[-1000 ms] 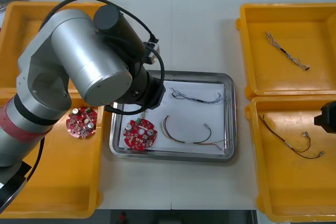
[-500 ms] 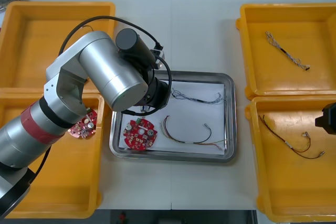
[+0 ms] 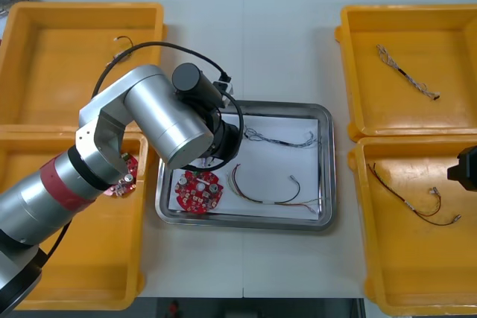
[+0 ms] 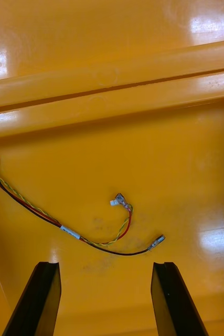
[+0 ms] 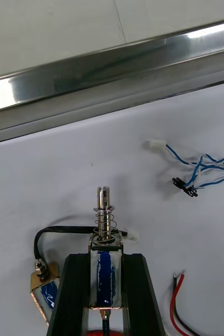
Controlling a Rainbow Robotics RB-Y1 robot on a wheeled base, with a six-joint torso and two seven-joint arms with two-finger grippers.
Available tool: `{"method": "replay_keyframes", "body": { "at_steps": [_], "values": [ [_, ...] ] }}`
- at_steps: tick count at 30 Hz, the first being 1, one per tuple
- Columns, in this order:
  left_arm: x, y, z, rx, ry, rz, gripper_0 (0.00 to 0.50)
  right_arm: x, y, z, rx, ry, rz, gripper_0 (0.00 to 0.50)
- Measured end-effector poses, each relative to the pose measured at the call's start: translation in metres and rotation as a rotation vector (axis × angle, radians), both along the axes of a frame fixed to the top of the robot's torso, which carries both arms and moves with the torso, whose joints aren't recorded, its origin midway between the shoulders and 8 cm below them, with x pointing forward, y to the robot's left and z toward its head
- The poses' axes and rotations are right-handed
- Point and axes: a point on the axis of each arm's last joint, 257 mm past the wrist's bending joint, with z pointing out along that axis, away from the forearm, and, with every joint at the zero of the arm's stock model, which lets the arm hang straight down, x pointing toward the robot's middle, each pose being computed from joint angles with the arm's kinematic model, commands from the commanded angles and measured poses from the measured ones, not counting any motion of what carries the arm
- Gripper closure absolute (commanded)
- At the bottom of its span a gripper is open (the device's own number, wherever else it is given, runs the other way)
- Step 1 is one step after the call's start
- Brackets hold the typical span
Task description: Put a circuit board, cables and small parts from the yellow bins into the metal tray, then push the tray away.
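- While the right claw (image 4: 105,265) hangs spread over the lower right yellow bin (image 3: 417,273), at the frame's right edge just as a second ago, the left arm has swung down and inward over the metal tray (image 3: 328,173)
- the left claw (image 5: 105,260) pinches a small metal part (image 5: 104,226); the part lies on its side, blue-wrapped, with a spring and pin at one end; it is over the tray's white floor, at the tray's upper left in the front view
- a black cable (image 5: 64,229) curves from beside that part to a second small metal part (image 5: 42,286) lying next to one finger
- the twisted blue and white cable (image 3: 279,139) lies in the tray's upper half; the red and yellow cable (image 3: 268,197) in its lower half; the round red circuit board (image 3: 198,190) in its lower left corner; none has shifted
- with the arm lower, the upper left bin (image 3: 45,50) is now uncovered; a second circuit board (image 3: 125,178) in the lower left bin (image 3: 74,258) is more hidden by the arm than before
- beneath the right claw a second red and yellow cable (image 4: 80,233) lies on the bin floor, apart from the fingers
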Motion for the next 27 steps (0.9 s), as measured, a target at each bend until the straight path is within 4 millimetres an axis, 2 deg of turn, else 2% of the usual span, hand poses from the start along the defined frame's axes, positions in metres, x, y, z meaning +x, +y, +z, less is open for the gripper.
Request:
{"method": "replay_keyframes", "body": {
  "at_steps": [5, 7, 8, 9, 10, 12, 27],
  "values": [
    [0.0006, 0.0004, -0.0024, 0.002, 0.0, 0.0, 0.495, -0.0001, -0.0001, -0.0001, 0.0, 0.0, 0.0, 0.0],
    [0.0006, 0.0004, -0.0024, 0.002, 0.0, 0.0, 0.46, -0.0002, 0.0, -0.0001, 0.0, 0.001, 0.001, 0.0],
    [0.0006, 0.0004, -0.0024, 0.002, 0.0, 0.0, 0.377, -0.0002, 0.0002, -0.0002, 0.001, 0.001, 0.001, 0.0],
    [0.0006, 0.0003, -0.0024, 0.002, 0.0, 0.0, 0.202, -0.0003, 0.0004, -0.0002, 0.001, 0.001, 0.002, 0.0],
    [0.0006, 0.0003, -0.0024, 0.002, 0.0, 0.0, 0.123, -0.0003, 0.0007, -0.0002, 0.002, 0.001, 0.003, 0.0],
    [0.0007, 0.0003, -0.0024, 0.002, 0.0, 0.0, 0.003, -0.0003, 0.0011, -0.0003, 0.003, 0.001, 0.004, 0.0],
    [0.0001, 0.002, 0.0025, -0.004, 0.005, 0.008, 0.0, -0.0003, 0.0033, -0.0003, 0.009, 0.001, 0.011, 0.0]
  ]
}}
